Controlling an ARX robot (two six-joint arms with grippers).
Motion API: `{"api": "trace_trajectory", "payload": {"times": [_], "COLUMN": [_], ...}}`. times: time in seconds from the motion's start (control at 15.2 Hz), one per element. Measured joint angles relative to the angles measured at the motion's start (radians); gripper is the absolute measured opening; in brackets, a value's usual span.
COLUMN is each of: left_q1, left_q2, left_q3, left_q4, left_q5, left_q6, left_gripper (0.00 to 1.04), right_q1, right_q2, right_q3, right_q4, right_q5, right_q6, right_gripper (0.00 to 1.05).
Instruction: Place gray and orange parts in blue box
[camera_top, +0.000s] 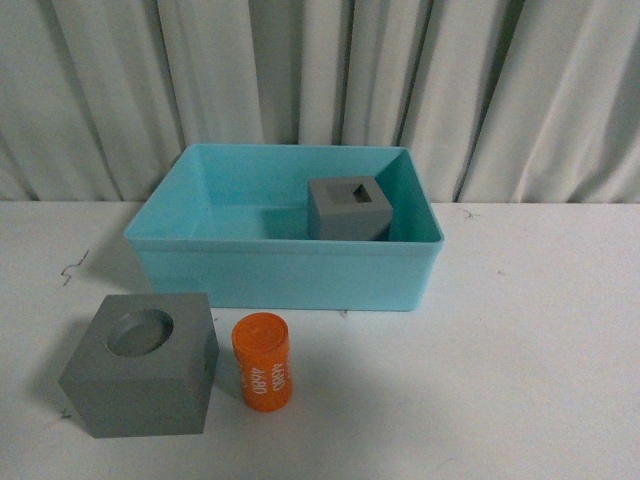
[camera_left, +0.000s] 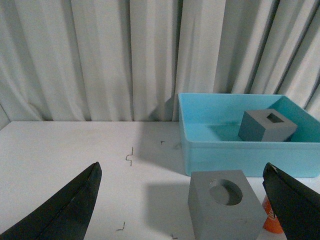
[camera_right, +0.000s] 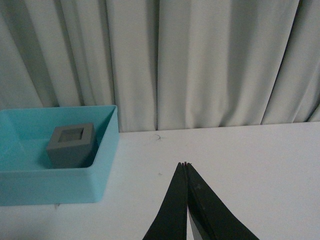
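Note:
The blue box (camera_top: 285, 275) stands at the table's middle back. A gray cube with a square recess (camera_top: 348, 208) lies inside it at the right rear. It also shows in the left wrist view (camera_left: 266, 125) and the right wrist view (camera_right: 71, 145). A gray cube with a round recess (camera_top: 141, 364) sits on the table in front of the box's left end. The orange cylinder with white digits (camera_top: 262, 360) lies beside it. My left gripper (camera_left: 182, 167) is open, its jaws wide apart on either side of the round-recess cube (camera_left: 225, 205), a little in front of it. My right gripper (camera_right: 185, 163) is shut and empty above bare table right of the box (camera_right: 50, 187).
Pale pleated curtains (camera_top: 320, 90) hang behind the white table (camera_top: 530, 340). Small dark scratch marks (camera_top: 73, 268) lie on the table left of the box. Neither arm shows in the front view.

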Motion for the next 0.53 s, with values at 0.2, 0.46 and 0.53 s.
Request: {"api": "trace_trajectory", "payload": {"times": [0.2,0.46,0.53], "left_q1": [0.000,0.000,0.000], "left_q2": [0.000,0.000,0.000], "left_q3": [0.000,0.000,0.000], "left_q4": [0.000,0.000,0.000], "left_q5": [0.000,0.000,-0.001], "left_q6": [0.000,0.000,0.000], "left_gripper": [0.98,0.98,0.98], "right_q1": [-0.094,-0.088,-0.088], "right_q2": [-0.136,-0.234,-0.286], "right_q3": [-0.053,-0.108,-0.108], "right_q4": [-0.094,-0.137,-0.178], "right_q5": [-0.084,-0.087,-0.087], "right_q6": [-0.001,-0.002,-0.002], "right_gripper": [0.02,0.02,0.02]}}
